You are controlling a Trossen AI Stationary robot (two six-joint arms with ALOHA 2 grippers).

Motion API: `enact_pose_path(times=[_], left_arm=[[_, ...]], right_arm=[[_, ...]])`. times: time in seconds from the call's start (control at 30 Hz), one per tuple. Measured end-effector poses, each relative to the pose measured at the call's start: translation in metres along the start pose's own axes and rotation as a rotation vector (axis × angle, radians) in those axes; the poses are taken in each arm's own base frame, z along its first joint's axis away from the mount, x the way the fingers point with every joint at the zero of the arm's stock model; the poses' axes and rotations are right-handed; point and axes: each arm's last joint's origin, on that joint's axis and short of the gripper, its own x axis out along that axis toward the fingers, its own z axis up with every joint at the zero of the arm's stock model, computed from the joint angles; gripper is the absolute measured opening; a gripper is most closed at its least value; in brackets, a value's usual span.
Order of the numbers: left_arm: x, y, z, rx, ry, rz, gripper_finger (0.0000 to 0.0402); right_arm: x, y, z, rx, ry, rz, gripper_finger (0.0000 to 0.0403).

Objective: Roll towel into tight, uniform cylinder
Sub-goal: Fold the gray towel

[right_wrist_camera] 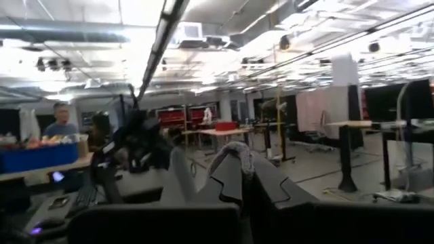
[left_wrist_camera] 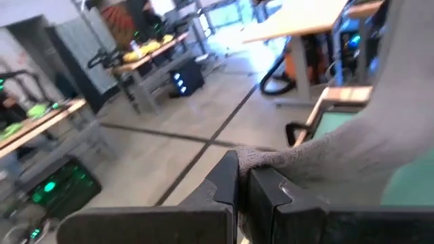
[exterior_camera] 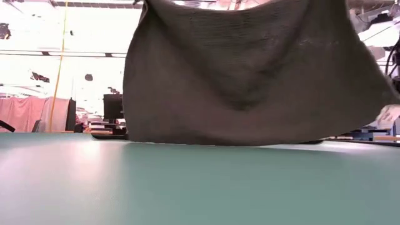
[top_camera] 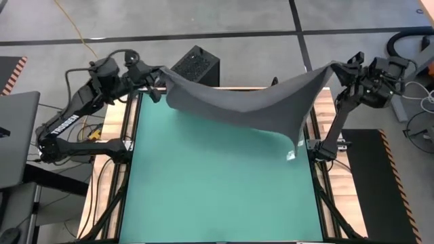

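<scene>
The dark grey towel point(top_camera: 244, 102) hangs spread out between my two grippers over the far part of the green mat point(top_camera: 217, 196). In the low view the towel point(exterior_camera: 250, 75) is a wide curtain whose lower edge comes down close to the mat; whether it touches, I cannot tell. A small white tag point(top_camera: 291, 154) dangles at its lower right corner. My left gripper point(top_camera: 159, 78) is shut on the far left corner, and my right gripper point(top_camera: 337, 68) is shut on the far right corner. My left gripper pinches the towel's far left corner point(left_wrist_camera: 264, 157) between its two fingers, which lie about level. A small tuft of cloth sticks out past the fingertips. The towel hangs from there down toward the table's right. My right gripper pinches the towel's far right corner point(right_wrist_camera: 234, 152) between its two fingers, which point a little above level. A bunched bit of cloth shows above the fingertips. The rest of the towel hangs below the hold, mostly out of the wrist view.
A black box point(top_camera: 196, 64) stands just beyond the table's far edge, behind the towel. Wooden table borders point(top_camera: 125, 135) run along both sides of the mat. A grey table stands off the left side. The near half of the mat lies bare.
</scene>
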Motion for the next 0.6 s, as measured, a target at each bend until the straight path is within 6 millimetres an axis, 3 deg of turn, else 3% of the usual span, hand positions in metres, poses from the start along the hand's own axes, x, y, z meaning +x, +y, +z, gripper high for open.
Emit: enact_pose_path(times=[0.2, 0.33, 0.43, 0.6], left_arm=[[-0.028, 0.009, 0.031, -0.017, -0.09, -0.162, 0.0], [-0.048, 0.007, 0.037, -0.076, -0.076, -0.392, 0.0], [-0.057, -0.002, 0.022, -0.135, 0.07, -0.549, 0.0], [-0.053, -0.039, -0.029, -0.275, 0.436, -0.751, 0.0]], right_arm=[[0.004, 0.014, -0.009, 0.052, 0.044, 0.12, 0.0021], [0.004, 0.033, -0.025, 0.147, 0.128, 0.27, 0.0021], [-0.003, 0.058, -0.048, 0.214, 0.252, 0.416, 0.0021], [-0.028, 0.104, -0.098, 0.312, 0.548, 0.508, 0.0021]])
